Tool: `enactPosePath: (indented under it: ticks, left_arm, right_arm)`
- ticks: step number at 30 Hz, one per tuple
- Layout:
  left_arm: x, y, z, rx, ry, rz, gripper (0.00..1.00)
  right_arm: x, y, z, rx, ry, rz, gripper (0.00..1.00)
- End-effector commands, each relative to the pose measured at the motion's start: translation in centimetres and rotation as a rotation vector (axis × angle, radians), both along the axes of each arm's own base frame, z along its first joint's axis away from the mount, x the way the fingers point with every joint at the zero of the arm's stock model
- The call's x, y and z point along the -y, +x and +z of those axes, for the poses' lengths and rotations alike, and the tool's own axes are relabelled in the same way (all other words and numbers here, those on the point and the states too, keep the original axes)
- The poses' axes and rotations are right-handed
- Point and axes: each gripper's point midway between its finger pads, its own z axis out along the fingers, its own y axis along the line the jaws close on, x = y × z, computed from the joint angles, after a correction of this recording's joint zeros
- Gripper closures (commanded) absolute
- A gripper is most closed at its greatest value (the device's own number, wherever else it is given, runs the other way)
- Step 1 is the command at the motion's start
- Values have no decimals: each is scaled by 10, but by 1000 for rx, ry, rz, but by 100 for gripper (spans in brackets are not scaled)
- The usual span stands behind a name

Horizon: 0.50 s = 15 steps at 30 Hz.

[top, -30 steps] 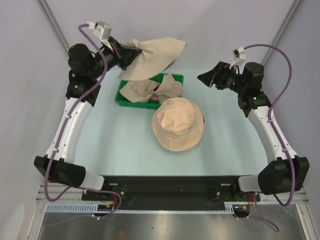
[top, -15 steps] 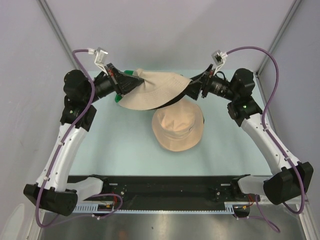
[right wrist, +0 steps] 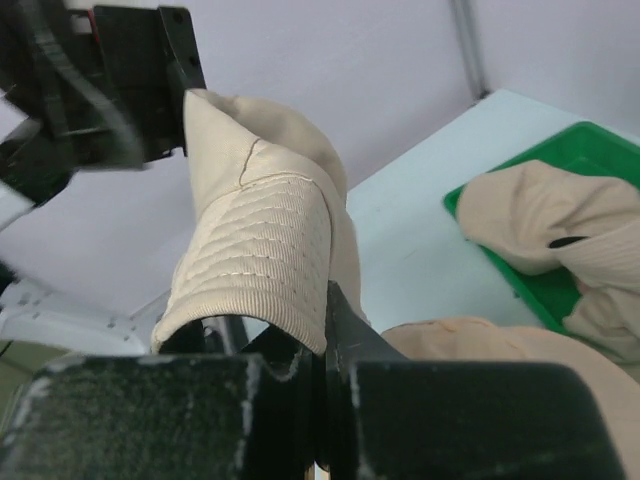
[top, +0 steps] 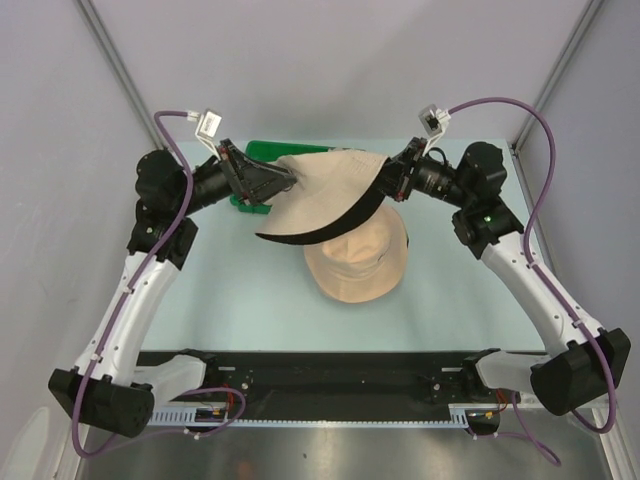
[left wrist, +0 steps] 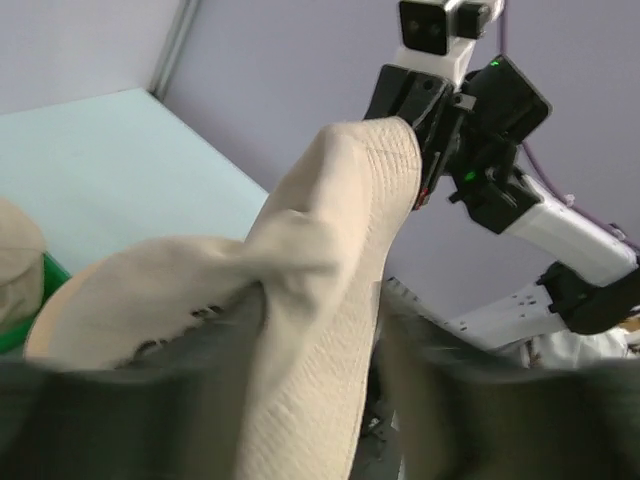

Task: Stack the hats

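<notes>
Top external view: a soft beige fabric brimmed hat (top: 320, 195) (black under the brim) hangs stretched between both arms, above a second beige fabric hat (top: 355, 265) lying on the pale desk (top: 230, 290). The right gripper (top: 384, 182) has its jaws clamped on the brim. The left gripper (top: 283, 182) has fabric between its jaws; whether they grip it, I cannot tell.

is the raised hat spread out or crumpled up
Spread out: the raised hat stretches between the left gripper and right gripper, brim wide, above the other hat.
</notes>
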Motion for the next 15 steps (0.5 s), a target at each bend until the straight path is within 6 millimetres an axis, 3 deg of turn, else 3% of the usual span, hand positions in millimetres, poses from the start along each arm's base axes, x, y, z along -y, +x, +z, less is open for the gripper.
enactPosePath:
  ticks: [1, 2, 3, 4, 6, 8, 9, 10, 11, 12, 13, 15]
  left_arm:
    - [-14, 5, 19, 9, 5, 141, 25]
    - [-22, 11, 22, 21, 21, 204, 17]
    - [-37, 25, 13, -42, 42, 327, 14]
    - [-48, 28, 17, -51, 46, 402, 12]
    - [-76, 32, 7, -122, 66, 582, 8]
    - [-84, 27, -3, -188, 41, 631, 8]
    - [-84, 16, 1, -188, 7, 624, 8]
    - [-80, 15, -20, -244, -3, 602, 8]
    - [-72, 9, -24, -312, -70, 562, 8]
    - [-66, 0, -14, -290, -142, 512, 8]
    - [-56, -2, -43, -367, -158, 463, 9]
    - [-40, -13, -37, -378, -270, 388, 9]
  right_arm:
    - [24, 17, 50, 126, 34, -236, 100]
    - [28, 22, 55, 137, 33, -272, 100]
    - [35, 30, 61, 144, 35, -339, 100]
    - [38, 33, 67, 158, 37, -370, 100]
    - [48, 38, 82, 190, 69, -444, 100]
    - [51, 40, 95, 231, 90, -488, 100]
    - [53, 44, 97, 231, 94, -522, 100]
    - [49, 44, 97, 231, 92, -527, 100]
    - [50, 46, 99, 241, 87, -545, 100]
    - [51, 48, 101, 242, 92, -572, 100]
    - [50, 47, 103, 245, 98, -587, 100]
    - [42, 43, 105, 253, 96, -626, 100]
